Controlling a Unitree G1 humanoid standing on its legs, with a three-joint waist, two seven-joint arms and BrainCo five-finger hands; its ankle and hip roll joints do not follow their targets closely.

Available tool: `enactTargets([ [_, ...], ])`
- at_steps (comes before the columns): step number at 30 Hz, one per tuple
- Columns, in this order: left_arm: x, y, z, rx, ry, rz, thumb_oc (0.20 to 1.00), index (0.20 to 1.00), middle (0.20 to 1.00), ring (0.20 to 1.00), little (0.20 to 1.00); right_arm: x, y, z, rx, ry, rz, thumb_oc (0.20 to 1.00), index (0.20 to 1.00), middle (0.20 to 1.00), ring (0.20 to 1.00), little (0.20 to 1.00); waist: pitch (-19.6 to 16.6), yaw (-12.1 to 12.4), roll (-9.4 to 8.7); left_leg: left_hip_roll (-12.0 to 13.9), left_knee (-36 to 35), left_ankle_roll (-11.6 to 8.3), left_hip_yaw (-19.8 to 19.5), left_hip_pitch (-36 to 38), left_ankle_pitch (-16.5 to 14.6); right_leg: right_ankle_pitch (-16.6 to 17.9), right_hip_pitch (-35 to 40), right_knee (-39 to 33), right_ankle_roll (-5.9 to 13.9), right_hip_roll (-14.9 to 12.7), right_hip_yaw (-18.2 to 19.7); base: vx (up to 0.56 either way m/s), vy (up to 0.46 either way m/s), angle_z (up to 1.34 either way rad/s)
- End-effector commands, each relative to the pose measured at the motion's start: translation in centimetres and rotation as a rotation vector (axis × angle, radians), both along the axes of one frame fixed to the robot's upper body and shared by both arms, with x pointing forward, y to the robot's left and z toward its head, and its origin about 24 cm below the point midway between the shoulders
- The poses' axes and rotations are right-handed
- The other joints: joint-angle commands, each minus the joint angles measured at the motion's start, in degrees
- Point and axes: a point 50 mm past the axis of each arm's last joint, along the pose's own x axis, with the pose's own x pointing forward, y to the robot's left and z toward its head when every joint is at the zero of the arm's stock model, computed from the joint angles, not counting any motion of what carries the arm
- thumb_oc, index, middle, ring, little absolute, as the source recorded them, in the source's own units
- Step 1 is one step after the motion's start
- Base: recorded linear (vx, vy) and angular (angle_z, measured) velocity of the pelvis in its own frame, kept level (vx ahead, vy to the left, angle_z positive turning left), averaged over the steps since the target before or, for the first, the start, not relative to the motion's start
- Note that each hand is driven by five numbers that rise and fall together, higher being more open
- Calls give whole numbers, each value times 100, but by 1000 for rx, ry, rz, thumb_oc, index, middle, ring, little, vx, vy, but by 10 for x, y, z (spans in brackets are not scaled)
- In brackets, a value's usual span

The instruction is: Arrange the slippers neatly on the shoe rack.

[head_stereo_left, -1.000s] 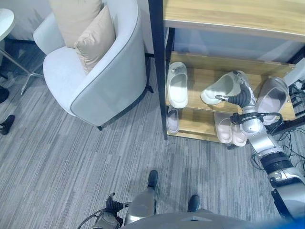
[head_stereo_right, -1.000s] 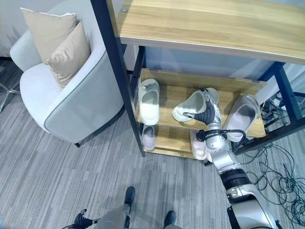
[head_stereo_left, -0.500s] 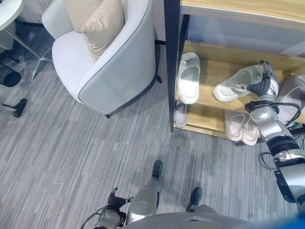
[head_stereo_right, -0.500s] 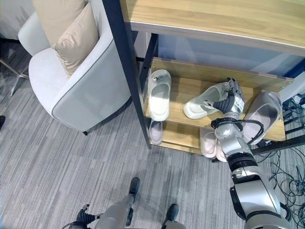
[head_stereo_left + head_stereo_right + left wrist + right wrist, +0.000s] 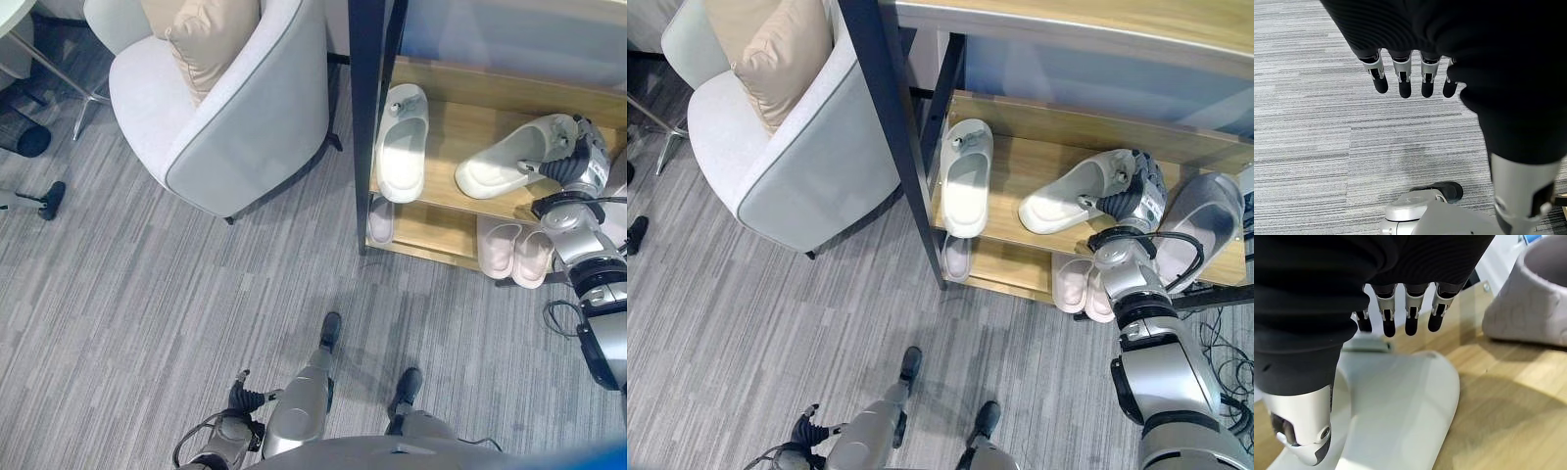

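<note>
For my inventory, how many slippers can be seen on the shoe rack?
6: middle shelf holds a white slipper, an angled white one at the right robot hand, a grey one; lower shelf one grey, two pink. Others may be hidden.

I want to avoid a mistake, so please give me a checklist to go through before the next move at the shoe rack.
1. Right hand open, fingers straight over the angled white slipper: ok.
2. Firm contact with that slipper: cannot tell.
3. Angled white slipper parallel to the straight white slipper: not ok.
4. Bare shelf between the two for turning it: ok.
5. Left hand open over the floor, away from the rack: ok.
</note>
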Motion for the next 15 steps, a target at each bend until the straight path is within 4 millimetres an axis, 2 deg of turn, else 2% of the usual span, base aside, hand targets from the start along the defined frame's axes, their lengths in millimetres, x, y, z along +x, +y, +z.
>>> enactTargets([
  [1, 6, -28, -3, -51, 6, -81, 1000, 1000, 1000, 1000, 1000, 2, -6, 36, -65, -97, 26, 1000, 1000, 1000, 1000, 1000, -117, 90, -120, 93, 33, -356, -12, 134, -666, 71, 11, 31, 378, -256, 45, -2, -1, 3],
  [2, 8, -26, -2, -46, -6, -69, 1000, 1000, 1000, 1000, 1000, 4, -5, 34, -63, -71, 27, 1000, 1000, 1000, 1000, 1000, -99, 101, -150, 94, 33, -357, -19, 120, -666, 75, -8, 31, 377, -247, 45, 0, 0, 0],
  [3, 11, -25, -1, -43, -15, -68, 1000, 1000, 1000, 1000, 1000, 6, -5, 32, -52, -41, 32, 689, 689, 689, 689, 689, -85, 116, -168, 99, 33, -360, -18, 115, -670, 77, -12, 31, 381, -247, 44, 0, 0, 0],
  [5, 13, -23, 0, -42, -23, -66, 1000, 1000, 1000, 1000, 1000, 8, -6, 29, -44, -4, 34, 304, 304, 304, 304, 304, -79, 122, -186, 104, 33, -363, -21, 113, -667, 78, -12, 31, 381, -249, 47, 0, 0, 0],
  [7, 16, -23, 1, -42, -35, -71, 1000, 1000, 1000, 1000, 1000, 9, -9, 24, -26, 46, 18, 225, 225, 225, 225, 225, -67, 134, -210, 104, 33, -364, -42, 105, -668, 78, -7, 31, 381, -247, 34, 0, 0, 0],
  [8, 32, -21, 6, -50, -54, -32, 1000, 1000, 1000, 1000, 1000, 14, 1, 23, -23, 67, 54, 200, 200, 200, 200, 200, -28, 77, -241, 120, 33, -372, -29, 130, -686, 62, 8, 31, 378, -235, 42, 0, 0, 0],
  [9, 32, -21, 6, -50, -55, -32, 1000, 1000, 1000, 1000, 1000, 14, 1, 23, -23, 66, 54, 200, 200, 200, 200, 200, -35, 67, -238, 113, 33, -367, -39, 109, -671, 72, -7, 31, 381, -239, 32, -7, 9, 4],
  [10, 29, -24, 5, -71, -51, -51, 1000, 1000, 1000, 1000, 1000, 16, -2, 30, -12, 59, 33, 200, 200, 200, 200, 200, -46, 80, -246, 108, 33, -368, -49, 86, -681, 71, -23, 31, 383, -242, 15, 0, 0, 0],
  [12, 14, -24, 1, -57, -36, -81, 1000, 1000, 1000, 1000, 1000, 8, -16, 19, 14, 72, -33, 200, 200, 200, 200, 200, -20, 151, -249, 84, 33, -363, -94, 60, -667, 76, -21, 31, 385, -242, -36, -11, -4, 3],
  [15, 11, -21, 0, -50, -31, -80, 1000, 1000, 1000, 1000, 1000, 6, -17, 18, 7, 49, -40, 200, 200, 200, 200, 200, 0, 156, -257, 85, 33, -357, -91, 72, -670, 78, -13, 31, 384, -244, -37, -14, 3, 11],
])
